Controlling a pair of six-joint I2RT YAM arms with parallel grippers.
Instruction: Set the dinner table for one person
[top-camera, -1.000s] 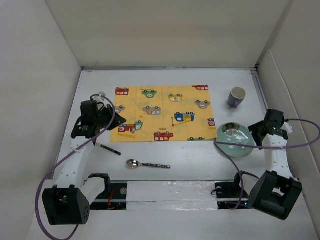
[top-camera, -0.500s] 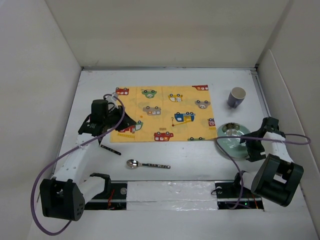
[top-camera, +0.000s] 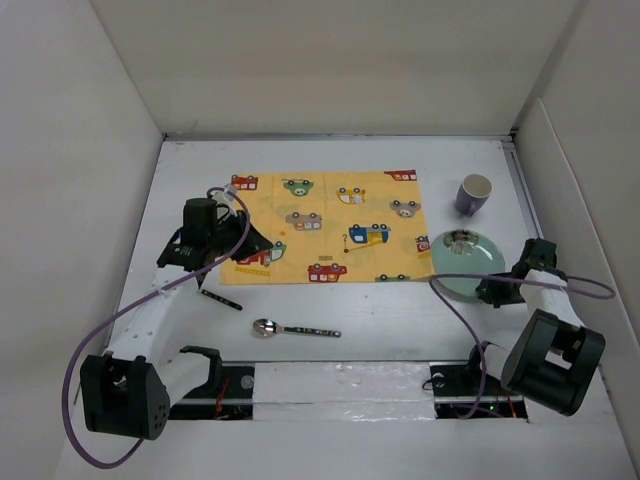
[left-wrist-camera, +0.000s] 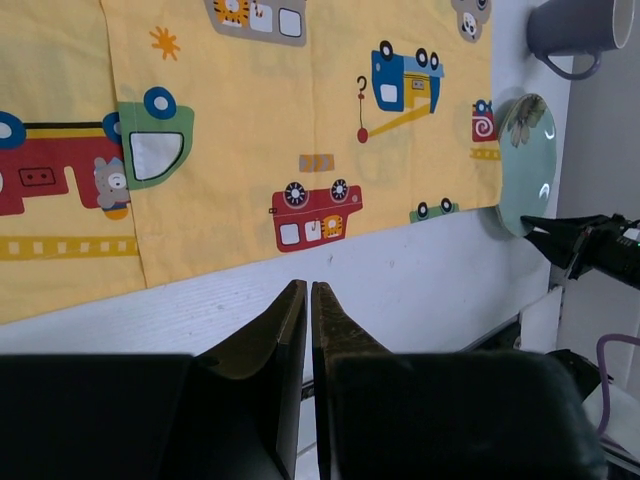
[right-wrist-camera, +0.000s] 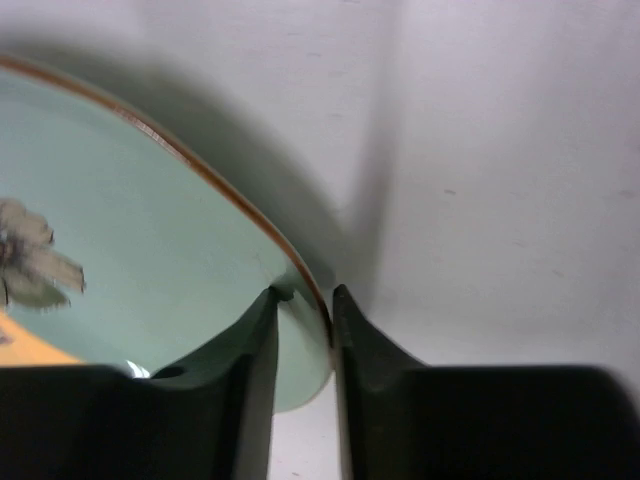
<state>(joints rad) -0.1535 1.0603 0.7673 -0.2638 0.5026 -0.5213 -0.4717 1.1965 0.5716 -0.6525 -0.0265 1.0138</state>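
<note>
On the white dinner table (top-camera: 380, 320) lies a yellow car-print placemat (top-camera: 330, 225). Just off its right edge sits a pale green plate (top-camera: 467, 262) with a brown rim, overlapping the mat's corner. My right gripper (top-camera: 492, 290) is shut on the plate's near-right rim. In the right wrist view the rim of the plate (right-wrist-camera: 120, 220) sits between the fingers of that gripper (right-wrist-camera: 305, 292). My left gripper (left-wrist-camera: 303, 285) is shut on nothing and hovers over bare table by the mat's front-left edge (top-camera: 255, 248).
A spoon (top-camera: 295, 328) lies on the table in front of the mat. A thin black utensil (top-camera: 218, 298) lies to its left. A dark mug (top-camera: 474, 193) stands behind the plate, right of the mat. White walls enclose the table.
My right gripper has come down and shut on the plate's rim, and the plate has shifted slightly away. My left arm moved right toward the mat, then held still.
</note>
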